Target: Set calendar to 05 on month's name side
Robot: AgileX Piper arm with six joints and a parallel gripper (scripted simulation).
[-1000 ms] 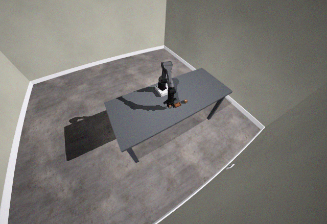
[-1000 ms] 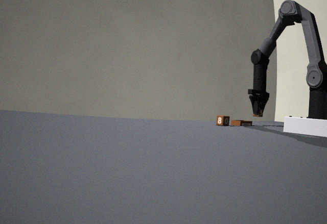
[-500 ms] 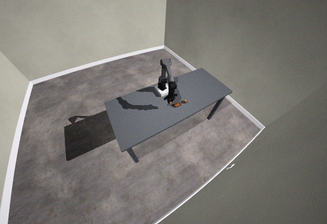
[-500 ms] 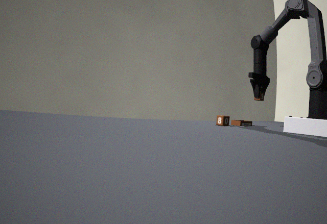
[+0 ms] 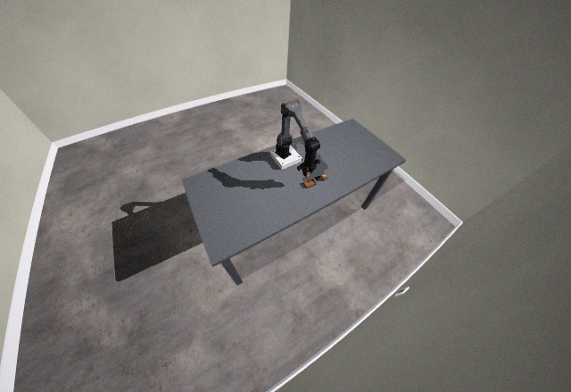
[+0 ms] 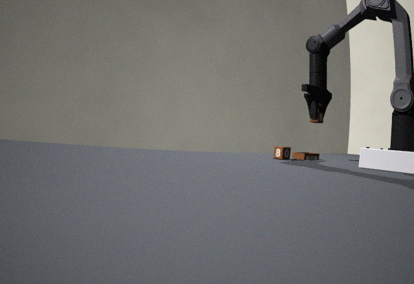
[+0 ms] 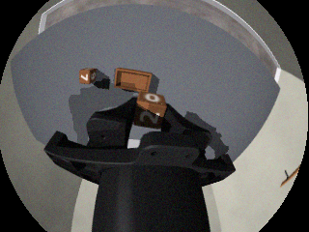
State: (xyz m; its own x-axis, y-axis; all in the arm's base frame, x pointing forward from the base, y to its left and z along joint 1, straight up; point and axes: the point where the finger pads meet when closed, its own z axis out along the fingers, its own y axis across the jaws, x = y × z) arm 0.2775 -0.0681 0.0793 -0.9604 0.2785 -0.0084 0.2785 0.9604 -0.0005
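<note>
My gripper (image 5: pixel 308 174) (image 6: pixel 316 118) (image 7: pixel 149 106) is shut on an orange-brown cube (image 6: pixel 321 118) (image 7: pixel 152 99), held in the air well above the table. In the wrist view the held cube shows a 0 and a 2; the exterior view shows no readable number on it. The other cube (image 5: pixel 324 177) (image 6: pixel 281 152) (image 7: pixel 88 76) stands flat on the table beside the tray, with an 8 and a 0 on its sides in the exterior view. The tray (image 5: pixel 309 185) (image 6: pixel 300 156) (image 7: pixel 133 72) lies flat and empty; a pale label, unreadable here, shows on one long side.
The white arm base (image 5: pixel 286 159) (image 6: pixel 384 160) stands on the grey table (image 5: pixel 258 212) (image 6: pixel 167 207) (image 7: pixel 193 58), behind the tray in the top view. The loose cube is close to one short end of the tray. Arm shadows lie across the table.
</note>
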